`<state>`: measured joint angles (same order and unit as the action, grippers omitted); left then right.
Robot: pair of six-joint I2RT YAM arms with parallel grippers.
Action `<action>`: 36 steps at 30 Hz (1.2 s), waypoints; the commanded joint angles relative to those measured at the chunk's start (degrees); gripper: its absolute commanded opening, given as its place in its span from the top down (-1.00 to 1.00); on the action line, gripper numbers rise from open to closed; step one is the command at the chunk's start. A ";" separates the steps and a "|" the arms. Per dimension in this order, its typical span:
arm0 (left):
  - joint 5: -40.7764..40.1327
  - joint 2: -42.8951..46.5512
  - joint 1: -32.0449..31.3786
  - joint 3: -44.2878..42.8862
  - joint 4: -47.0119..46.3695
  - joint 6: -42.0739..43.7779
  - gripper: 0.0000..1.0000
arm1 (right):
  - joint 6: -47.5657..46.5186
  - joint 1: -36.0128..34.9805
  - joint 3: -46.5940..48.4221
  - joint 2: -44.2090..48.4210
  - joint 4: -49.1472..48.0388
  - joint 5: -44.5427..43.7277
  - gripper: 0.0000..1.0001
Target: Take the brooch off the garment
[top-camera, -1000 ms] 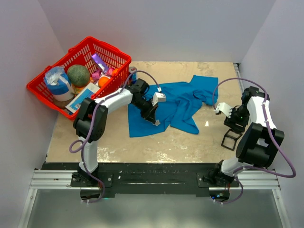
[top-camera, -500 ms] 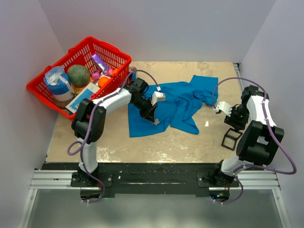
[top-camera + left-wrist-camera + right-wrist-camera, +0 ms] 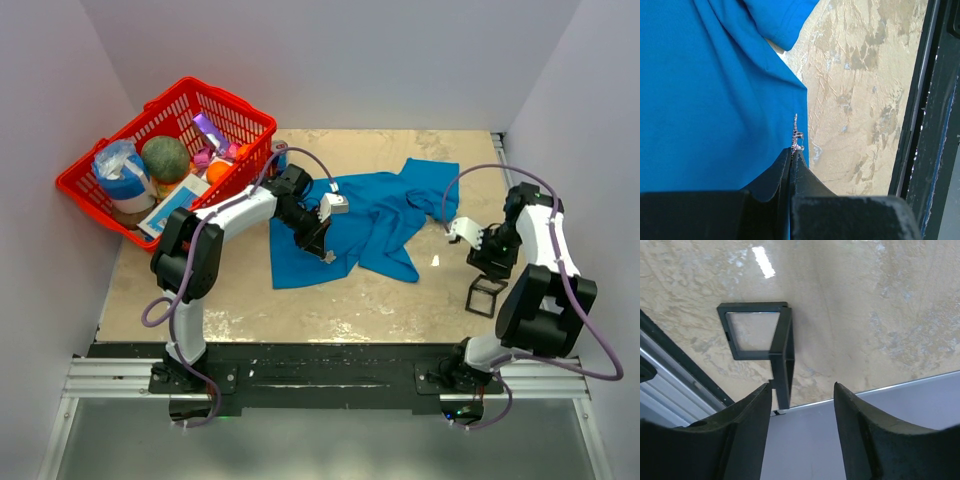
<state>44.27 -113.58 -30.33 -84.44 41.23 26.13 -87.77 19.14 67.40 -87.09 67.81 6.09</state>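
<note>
The bright blue T-shirt (image 3: 375,215) lies crumpled in the middle of the table and fills the left of the left wrist view (image 3: 710,90). My left gripper (image 3: 325,252) sits over its near hem, shut on the tiny silvery sparkly brooch (image 3: 797,134), which sticks out past the fingertips at the hem edge. The brooch shows as a small glint in the top view (image 3: 329,257). My right gripper (image 3: 478,268) is open and empty at the table's right side, just above a black open hinged case (image 3: 760,335).
A red basket (image 3: 100,195) holding a ball, a bowl and packets stands at the back left. The black case (image 3: 487,294) stands by the right wall. A small white scrap (image 3: 435,261) lies right of the shirt. The table's front rail (image 3: 920,125) is near.
My left gripper has stayed still with the brooch. My right arm has shifted a little left over the black case.
</note>
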 commanded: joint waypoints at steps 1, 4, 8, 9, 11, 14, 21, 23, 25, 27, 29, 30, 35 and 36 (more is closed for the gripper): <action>1.61 0.64 0.27 -0.90 -0.63 0.41 1.00 | -2.14 -0.33 -4.44 5.61 3.82 2.35 -0.20; 1.87 0.47 0.18 -1.07 -0.80 -0.03 1.00 | -2.67 -0.68 -7.01 7.02 2.50 1.82 -0.22; 1.78 0.64 0.18 -0.72 -0.89 -0.03 1.00 | -2.06 -1.21 -8.15 6.76 -0.29 1.21 -0.20; 1.78 0.73 0.27 -0.72 -0.80 -0.03 1.00 | -2.14 -1.47 -8.24 6.84 -1.09 1.03 -0.20; 1.70 0.73 0.18 -0.72 -0.89 -0.03 1.00 | -2.15 -1.73 -8.42 6.76 -3.37 0.51 -0.18; 1.52 0.73 0.18 -0.72 -1.07 -0.29 1.00 | -2.58 -2.17 -7.98 5.97 -4.44 0.42 -0.16; 1.43 0.73 0.18 -0.63 -0.89 -0.38 1.00 | -2.67 -3.14 -7.54 3.24 -6.20 -0.72 0.15; 1.34 0.82 0.18 -0.46 -0.72 -0.38 1.00 | -2.85 -3.58 -7.54 2.89 -6.55 -1.16 0.31; 1.34 0.82 0.18 -0.37 -0.63 -0.20 1.00 | -3.11 -4.19 -7.54 2.89 -6.73 -1.34 0.44; 1.26 0.73 0.27 -0.37 -0.45 0.06 1.00 | -3.46 -5.33 -7.28 3.33 -6.47 -1.52 0.61; 1.34 0.47 0.27 -0.55 -0.28 0.15 1.00 | -4.78 -6.82 -6.84 4.46 -6.20 -1.69 0.68; 1.34 0.38 0.18 -0.72 -0.36 0.24 1.00 | -5.13 -7.35 -6.67 4.91 -6.46 -1.87 0.70; 1.26 -0.06 0.18 -1.42 -0.19 0.06 1.00 | -5.66 -12.00 -3.07 4.22 -8.39 -2.22 0.71; 1.26 0.02 0.18 -1.51 -0.19 -0.03 1.00 | -5.23 -12.63 -1.58 3.60 -8.92 -2.22 0.71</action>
<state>44.31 -113.60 -30.33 -84.44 41.23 26.09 -91.85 9.26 60.34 -84.05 61.47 3.97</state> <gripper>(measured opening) 0.020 0.170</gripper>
